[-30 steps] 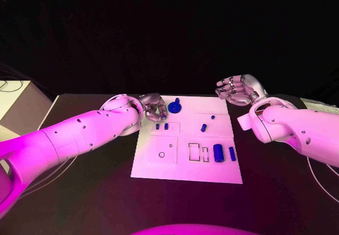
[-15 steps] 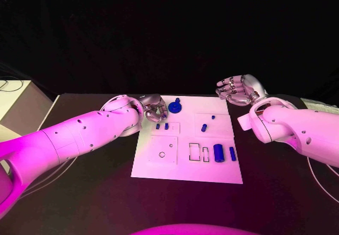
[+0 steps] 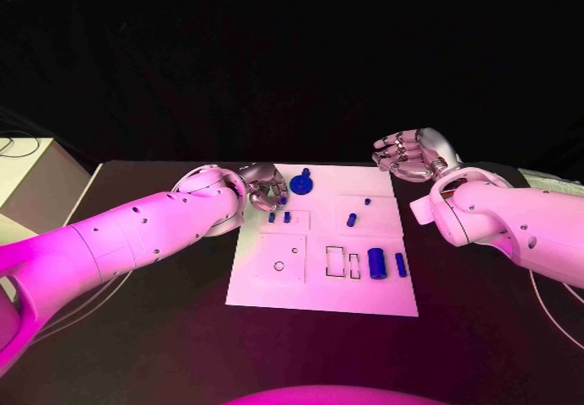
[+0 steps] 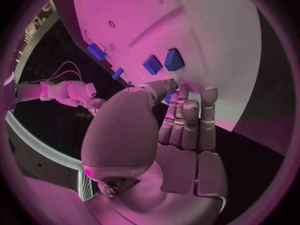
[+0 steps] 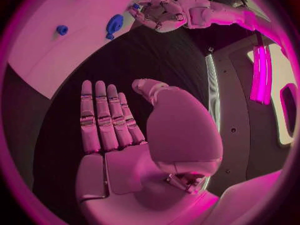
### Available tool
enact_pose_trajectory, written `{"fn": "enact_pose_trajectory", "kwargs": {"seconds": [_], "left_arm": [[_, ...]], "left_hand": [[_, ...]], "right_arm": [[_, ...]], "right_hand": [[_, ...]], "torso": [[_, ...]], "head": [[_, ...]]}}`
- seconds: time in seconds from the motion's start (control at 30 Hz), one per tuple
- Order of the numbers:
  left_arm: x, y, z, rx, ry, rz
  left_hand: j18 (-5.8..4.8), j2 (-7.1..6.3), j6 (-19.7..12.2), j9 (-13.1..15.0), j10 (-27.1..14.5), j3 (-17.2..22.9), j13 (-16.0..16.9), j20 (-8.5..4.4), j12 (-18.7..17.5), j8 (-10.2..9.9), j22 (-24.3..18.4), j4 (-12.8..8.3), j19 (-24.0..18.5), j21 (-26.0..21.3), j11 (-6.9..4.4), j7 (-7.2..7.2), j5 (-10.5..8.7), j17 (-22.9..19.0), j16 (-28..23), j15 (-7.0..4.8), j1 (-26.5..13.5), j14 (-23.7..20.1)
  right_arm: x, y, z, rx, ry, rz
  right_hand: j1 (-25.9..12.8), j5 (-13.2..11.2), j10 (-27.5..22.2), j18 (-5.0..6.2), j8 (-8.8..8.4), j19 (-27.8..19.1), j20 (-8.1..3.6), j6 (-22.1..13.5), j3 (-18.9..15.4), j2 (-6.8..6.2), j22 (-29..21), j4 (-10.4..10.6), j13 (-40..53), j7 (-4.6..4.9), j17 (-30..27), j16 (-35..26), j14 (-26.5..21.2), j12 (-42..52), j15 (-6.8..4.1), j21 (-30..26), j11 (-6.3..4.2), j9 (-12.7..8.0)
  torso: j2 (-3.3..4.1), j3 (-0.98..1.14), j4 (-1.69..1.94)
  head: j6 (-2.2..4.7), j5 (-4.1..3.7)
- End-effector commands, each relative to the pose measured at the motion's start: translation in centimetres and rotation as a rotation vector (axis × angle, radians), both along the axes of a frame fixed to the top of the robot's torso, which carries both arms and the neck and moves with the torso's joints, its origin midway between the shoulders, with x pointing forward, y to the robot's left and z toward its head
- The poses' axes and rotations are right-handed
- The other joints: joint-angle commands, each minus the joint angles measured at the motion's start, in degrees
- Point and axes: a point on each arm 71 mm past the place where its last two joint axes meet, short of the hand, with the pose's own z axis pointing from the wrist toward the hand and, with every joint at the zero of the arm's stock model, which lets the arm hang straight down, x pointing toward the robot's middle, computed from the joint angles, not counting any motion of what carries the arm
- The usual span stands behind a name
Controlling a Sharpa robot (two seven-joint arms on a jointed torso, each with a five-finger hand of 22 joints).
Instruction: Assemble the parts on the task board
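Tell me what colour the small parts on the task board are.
Blue parts, clearest in the head view.

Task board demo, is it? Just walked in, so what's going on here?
The robot is at the task board with blue parts on it. Its left hand hovers at the board's far left corner, by the round blue part, holding a small blue part. Its right hand waits off the far right corner, fingers straight, empty.

Black table (image 3: 146, 337), dark backdrop, pale cabinet (image 3: 30, 181) beside.
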Motion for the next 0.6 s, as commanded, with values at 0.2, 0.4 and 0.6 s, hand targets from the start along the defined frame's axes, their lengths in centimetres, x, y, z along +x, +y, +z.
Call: {"fn": "enact_pose_trajectory", "kwargs": {"seconds": [0.2,0.4,0.6], "left_arm": [[-0.07,-0.02,0.04,-0.004,0.010,0.008],[-0.07,0.16,0.05,-0.008,0.013,0.017],[-0.02,0.39,0.01,-0.005,0.017,0.028]], "left_hand": [[-0.50,-0.10,-0.4,0.0,-0.3,-0.1,0.1,0.04,-0.3,-0.4,-0.1,0.0,-0.4,-0.4,0.16,-0.05,-0.10,-0.4,-0.3,-0.16,-0.5,-0.5],[-0.27,-0.43,-1.0,-0.2,-1.3,-0.2,0.1,0.16,-0.6,-0.9,-1.1,0.1,-1.4,-1.3,0.46,-0.39,-0.05,-1.1,-0.4,0.08,-0.8,-1.3],[-0.07,-0.63,-1.9,-0.4,-2.9,-0.3,0.1,0.50,-1.0,-1.6,-2.0,0.0,-2.4,-2.2,0.97,-0.73,-0.04,-2.6,-0.6,0.53,-0.9,-2.6]], "right_arm": [[-0.03,0.11,-0.02,-0.001,0.001,0.016],[-0.03,0.08,-0.02,-0.001,0.000,0.015],[0.00,0.03,-0.07,-0.002,0.003,0.015]], "right_hand": [[-0.4,0.2,-0.2,0.71,-0.19,-0.2,0.05,-0.5,-0.3,0.16,0.0,-0.1,-0.1,1.77,0.0,-0.3,0.1,-0.3,0.34,0.0,0.15,0.0],[-0.4,0.2,-0.3,0.71,-0.22,-0.2,0.08,-0.5,-0.4,0.18,-0.1,-0.2,-0.1,1.79,-0.1,-0.3,0.1,-0.4,0.36,0.0,0.17,-0.1],[-0.3,0.2,-0.4,0.71,-0.25,-0.3,0.13,-0.5,-0.4,0.23,-0.3,-0.3,-0.1,1.76,-0.3,-0.5,0.0,-0.4,0.42,0.0,0.19,-0.1]], "torso": [[0.00,0.00,-0.03],[-0.04,0.00,-0.01],[-0.05,-0.03,-0.02]], "head": [[0.00,0.01],[0.05,-0.01],[0.11,-0.07]]}}
